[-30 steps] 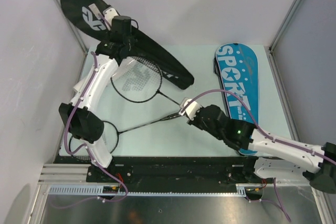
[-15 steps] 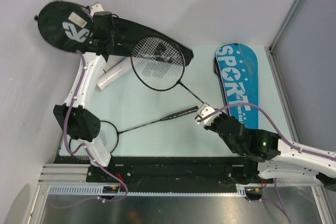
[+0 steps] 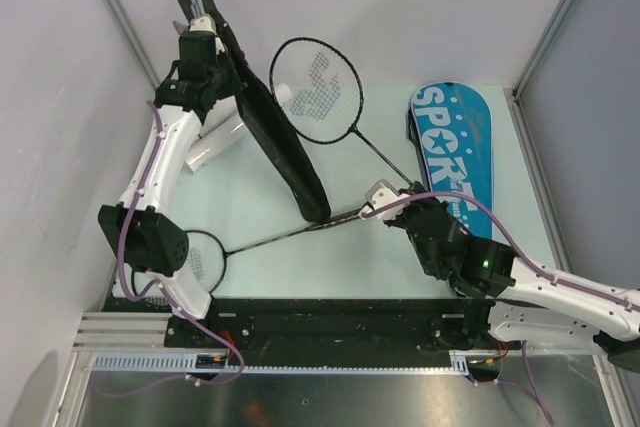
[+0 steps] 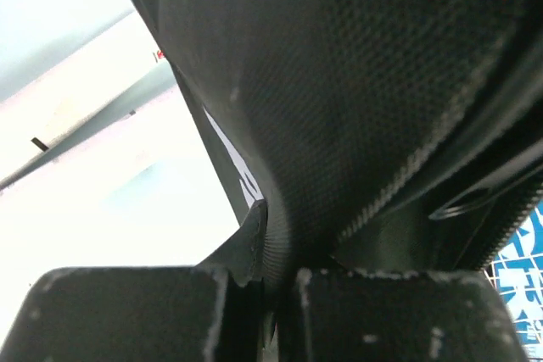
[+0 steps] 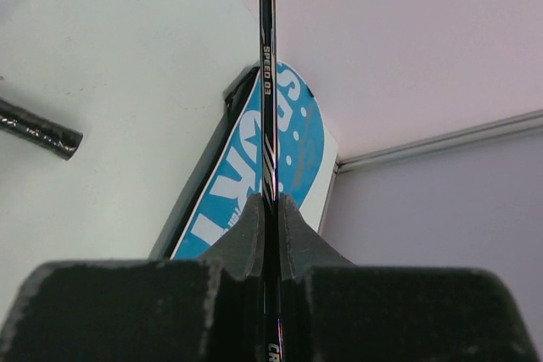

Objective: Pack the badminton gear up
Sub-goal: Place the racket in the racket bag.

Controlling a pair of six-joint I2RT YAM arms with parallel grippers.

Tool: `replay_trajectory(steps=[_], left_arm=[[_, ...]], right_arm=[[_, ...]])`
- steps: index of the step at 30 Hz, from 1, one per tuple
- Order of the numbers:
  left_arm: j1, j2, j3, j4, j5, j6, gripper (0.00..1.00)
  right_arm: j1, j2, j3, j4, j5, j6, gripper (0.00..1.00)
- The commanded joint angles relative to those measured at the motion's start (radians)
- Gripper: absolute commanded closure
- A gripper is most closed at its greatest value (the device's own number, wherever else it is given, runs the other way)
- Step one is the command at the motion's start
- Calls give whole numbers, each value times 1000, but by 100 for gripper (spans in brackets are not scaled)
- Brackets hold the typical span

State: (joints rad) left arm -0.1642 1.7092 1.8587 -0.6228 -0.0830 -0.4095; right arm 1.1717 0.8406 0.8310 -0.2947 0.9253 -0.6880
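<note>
Since a second ago, left gripper (image 3: 198, 35), clamped on black cover (image 3: 285, 152), swung it upright at upper left. Right gripper (image 3: 380, 197), pinching racket (image 3: 318, 90) shaft, raised the head to upper centre. Likely lining up for insertion.

We see a pale, mint-tinted table (image 3: 290, 267) boxed in by plain walls: a left wall (image 3: 50, 147), a back wall (image 3: 430, 7) and a greyer right wall (image 3: 600, 147). Two metal posts (image 3: 122, 22) run up the back corners. Along the near edge we find a black rail (image 3: 330, 312), then a white slotted duct (image 3: 130, 360) and a dull steel sheet (image 3: 350, 397). The light is soft and even, with faint shadows.
</note>
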Motion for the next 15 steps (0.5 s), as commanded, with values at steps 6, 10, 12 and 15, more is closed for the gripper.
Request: replay_trajectory(steps=[6,10,12,15], left_arm=[[-52,78,209,-175,25,-64,100],[-52,87,221,-175,8,-61,100],[-52,89,229,-175,-1,-64,100],[-52,98,244,-178,2,-69,100]], right_arm=[[75,-28,43,195,138,-91,100],[172,-29,43,212,214,-180,100],[166,-23,43,212,210,-194,100],[149,-31,43,206,195,-186,100]])
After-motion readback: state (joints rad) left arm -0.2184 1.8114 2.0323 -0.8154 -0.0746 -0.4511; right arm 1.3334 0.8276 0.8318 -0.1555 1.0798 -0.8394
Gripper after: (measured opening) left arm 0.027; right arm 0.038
